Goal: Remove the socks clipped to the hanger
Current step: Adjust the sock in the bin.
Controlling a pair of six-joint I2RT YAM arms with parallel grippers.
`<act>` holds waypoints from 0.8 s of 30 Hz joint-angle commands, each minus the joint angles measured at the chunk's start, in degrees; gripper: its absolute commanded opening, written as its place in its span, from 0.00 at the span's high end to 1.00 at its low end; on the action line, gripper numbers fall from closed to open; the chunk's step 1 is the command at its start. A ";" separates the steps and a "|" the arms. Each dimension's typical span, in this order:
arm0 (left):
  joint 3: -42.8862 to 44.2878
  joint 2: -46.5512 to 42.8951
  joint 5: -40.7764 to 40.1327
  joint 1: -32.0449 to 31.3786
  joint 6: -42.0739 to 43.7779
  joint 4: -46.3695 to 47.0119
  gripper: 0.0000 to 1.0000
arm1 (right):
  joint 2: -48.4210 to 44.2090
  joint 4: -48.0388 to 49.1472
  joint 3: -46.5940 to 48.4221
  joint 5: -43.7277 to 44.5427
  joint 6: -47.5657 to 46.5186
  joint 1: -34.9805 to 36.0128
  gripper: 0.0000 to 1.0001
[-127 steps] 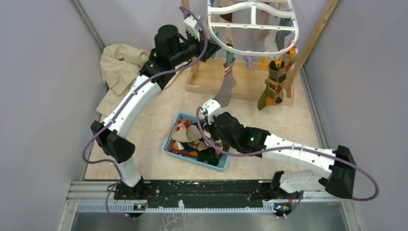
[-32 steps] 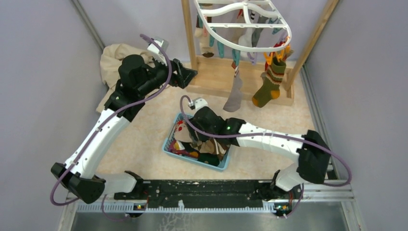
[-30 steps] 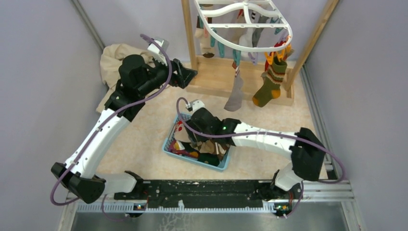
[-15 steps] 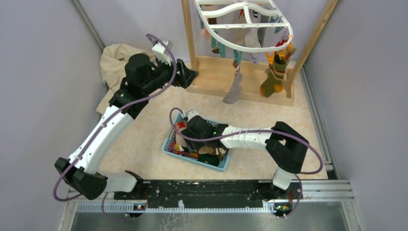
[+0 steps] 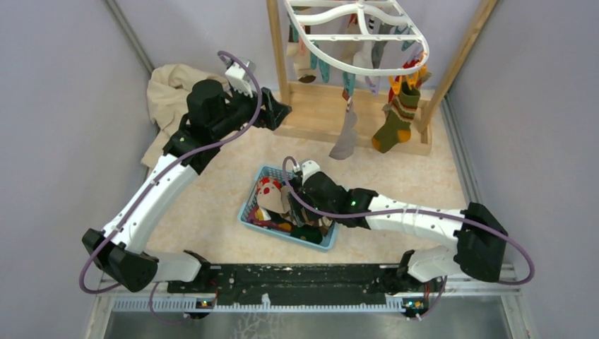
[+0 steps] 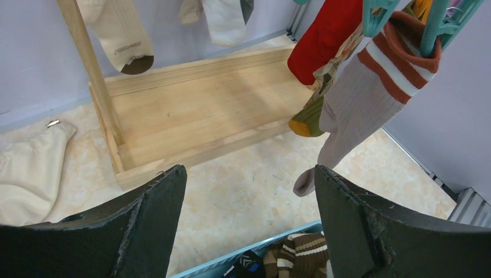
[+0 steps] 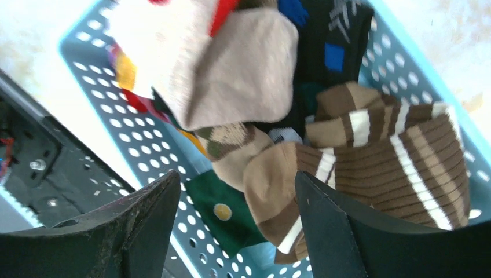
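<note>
Hanger (image 5: 353, 71): white. 
Teal clips (image 6: 376, 14); orange clips (image 5: 398, 85). 
Hanging:
- green sock (image 5: 394, 121), orange stripes
- grey sock (image 6: 370, 87), rust-red stripes at cuff
- red sock (image 6: 327, 37), plain
- cream sock (image 6: 118, 35), brown toe

Basket (image 7: 104, 116): light blue. 
Inside:
- striped sock (image 7: 399, 150), brown with cream stripes
- beige sock (image 7: 243, 75), plain
- dark green sock (image 7: 231, 223), yellow dot
- black sock (image 7: 333, 40), blue square

Cloth (image 5: 169, 92): beige. 
Rack (image 6: 202, 116): pale wood.

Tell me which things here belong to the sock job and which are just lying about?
Job: white clip hanger; grey sock and green striped sock clipped to it; blue basket.
Lying about: beige cloth; wooden rack.
</note>
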 commanded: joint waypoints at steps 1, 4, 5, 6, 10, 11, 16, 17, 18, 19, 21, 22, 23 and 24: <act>-0.50 -0.20 -0.95 0.23 1.14 1.40 0.13 | 4.02 -1.15 -2.90 2.90 2.40 -0.15 0.29; -0.79 0.07 -1.23 0.25 1.16 1.31 0.13 | 8.24 -1.08 -3.24 5.18 3.52 -0.51 0.34; -0.70 0.38 -1.21 0.28 1.23 1.08 0.13 | 9.93 -1.36 -3.01 5.83 3.80 -0.76 0.35; -0.54 0.61 -1.21 0.28 1.25 0.68 0.13 | 11.75 -1.93 -2.75 6.62 4.14 -1.18 0.37; -1.01 0.79 -1.31 0.23 1.19 0.42 0.14 | 15.56 -3.45 -2.72 7.15 5.75 -4.99 0.39; -1.28 0.64 -1.20 0.23 1.10 0.57 0.14 | 15.35 -2.84 -3.43 6.50 5.93 -6.31 0.38; -2.03 0.22 -0.78 0.27 0.49 1.61 0.13 | 15.27 -1.87 -2.76 6.12 2.78 -10.44 0.33; -2.06 0.32 -0.67 0.23 0.34 1.59 0.13 | 15.52 -2.64 -1.42 6.30 1.64 -10.44 0.32; -1.99 0.39 -0.67 0.25 0.23 1.54 0.14 | 15.45 -3.22 -0.37 6.06 0.65 -10.40 0.31; -2.10 0.33 -0.66 0.23 0.16 1.54 0.14 | 14.81 -3.81 0.30 5.78 0.23 -10.24 0.31; -2.40 0.10 -0.94 0.25 -0.04 1.52 0.14 | 12.57 -4.96 1.15 5.27 -0.56 -9.53 0.30; -2.63 -0.24 -1.13 0.23 -0.14 1.51 0.14 | 11.23 -5.82 1.65 5.25 -0.88 -8.73 0.30; -2.86 -0.43 -1.24 0.28 -0.22 1.58 0.14 | 9.90 -7.64 2.51 5.08 -1.26 -7.91 0.30; -3.05 -0.60 -1.33 0.22 -0.24 1.55 0.14 | 8.08 -9.03 3.61 4.96 -1.54 -6.77 0.30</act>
